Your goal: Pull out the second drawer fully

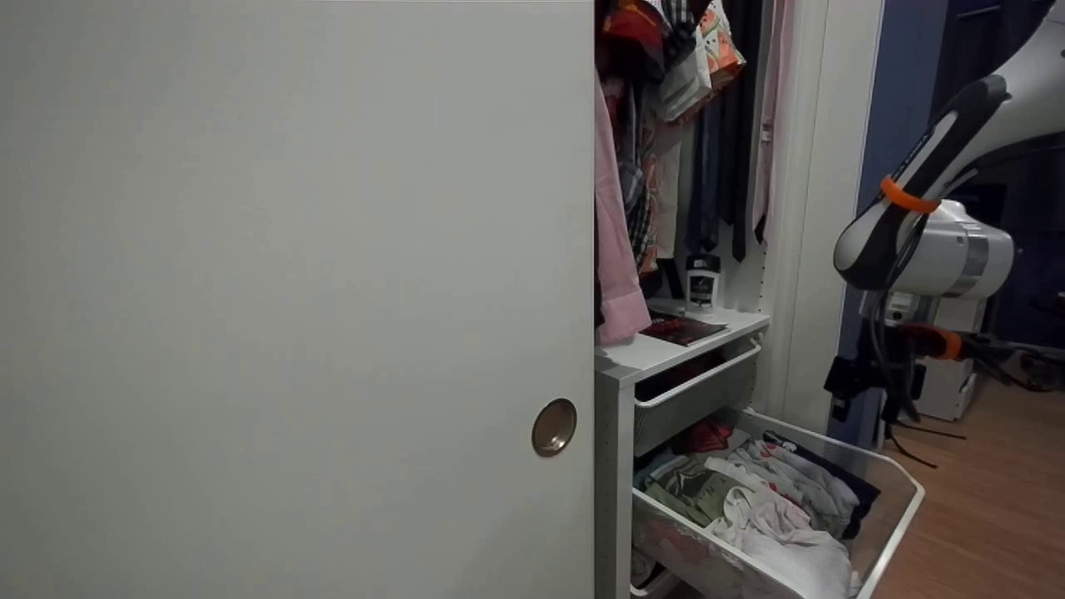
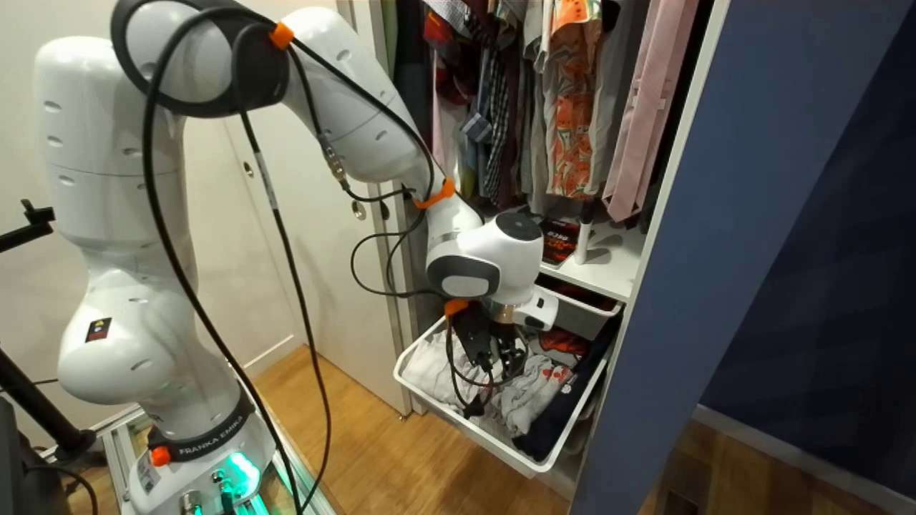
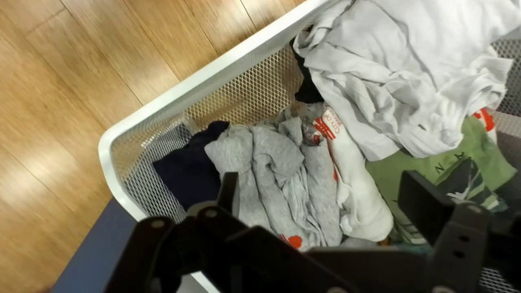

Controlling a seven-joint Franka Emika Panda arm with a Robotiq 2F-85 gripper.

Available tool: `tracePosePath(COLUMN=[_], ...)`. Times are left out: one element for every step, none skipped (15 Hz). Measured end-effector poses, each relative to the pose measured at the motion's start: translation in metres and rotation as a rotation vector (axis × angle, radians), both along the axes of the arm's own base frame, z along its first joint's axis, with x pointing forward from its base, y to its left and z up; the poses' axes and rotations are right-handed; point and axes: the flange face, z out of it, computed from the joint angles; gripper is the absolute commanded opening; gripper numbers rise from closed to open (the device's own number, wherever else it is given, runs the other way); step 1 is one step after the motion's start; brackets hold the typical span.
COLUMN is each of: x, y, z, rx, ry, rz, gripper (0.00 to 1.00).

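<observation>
In the wrist view, the black two-finger gripper (image 3: pixel 320 184) has its fingers (image 3: pixel 421 203) spread wide above folded and bunched grey, white, green and dark-blue clothes (image 3: pixel 281 175). These lie in the white-rimmed wire-mesh second drawer (image 3: pixel 191 85), beside which wood-plank flooring (image 3: pixel 81 73) is visible. In an exterior view, the second drawer projects from a white closet unit (image 1: pixel 614 482); directly above it, the white mesh top drawer (image 1: pixel 703 401) sits inside the unit. In an exterior view, the white jointed arm (image 2: pixel 361 143) reaches over the second drawer. Full extension cannot be confirmed.
</observation>
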Motion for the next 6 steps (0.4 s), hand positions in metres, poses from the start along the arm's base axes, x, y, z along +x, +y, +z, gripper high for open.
tracePosePath(x=[-0.006,-0.011,-0.015,-0.017,-0.018,-0.019], y=[-0.001,-0.003,-0.004,-0.005,-0.006,-0.006], z=[0.010,0.020,0.029,0.037,0.042,0.044], rx=[-0.002,-0.004,-0.006,-0.013,-0.020,-0.023], ry=[-0.040,-0.080,-0.114,-0.138,-0.152,-0.157], rz=[0.031,0.065,0.103,0.143,0.167,0.179], gripper=[1.00,1.00,1.00,1.00,1.00,1.00])
